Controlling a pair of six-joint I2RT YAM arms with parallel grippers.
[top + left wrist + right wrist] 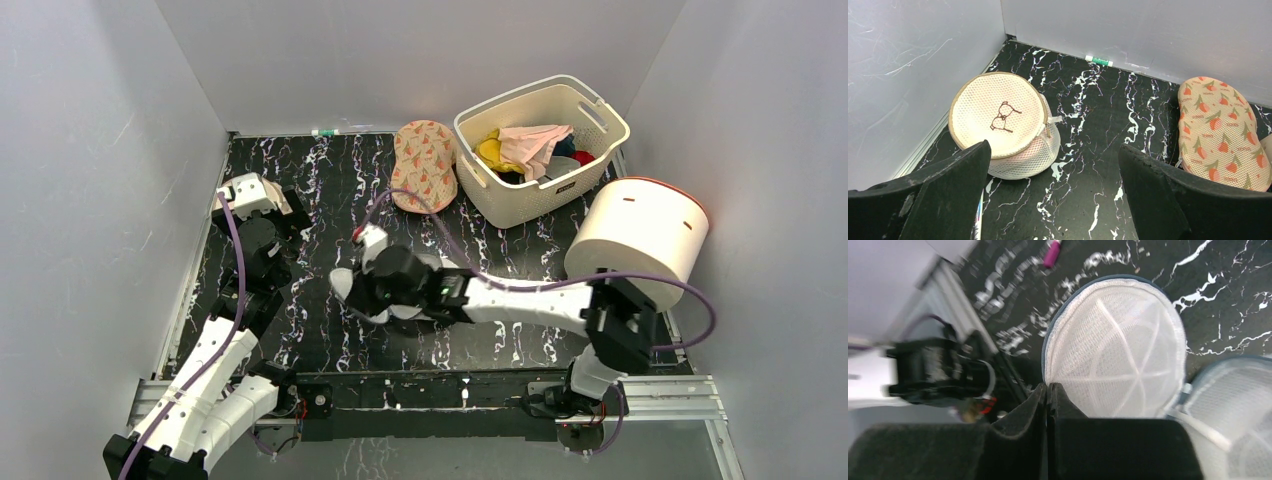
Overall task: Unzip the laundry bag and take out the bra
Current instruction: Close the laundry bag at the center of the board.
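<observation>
right gripper (1048,387): my fingers pressed together at the laundry bag (1118,350) rim
left gripper (1053,150): mine, spread wide over the table (1098,125)

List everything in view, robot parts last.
laundry bag: one, white mesh, greyish rim, table centre
bra-drawing bag: one, white mesh, tan rim, left side
patterned pad: one, peach with orange print, far centre
basket: one, cream, far right
clothes: several, mixed colours, inside basket
drum: one, white, orange rim, right edge
table: one, black, white veins
left gripper: one, black fingers, open, above left side
right gripper: one, black fingers, shut at laundry bag's rim
</observation>
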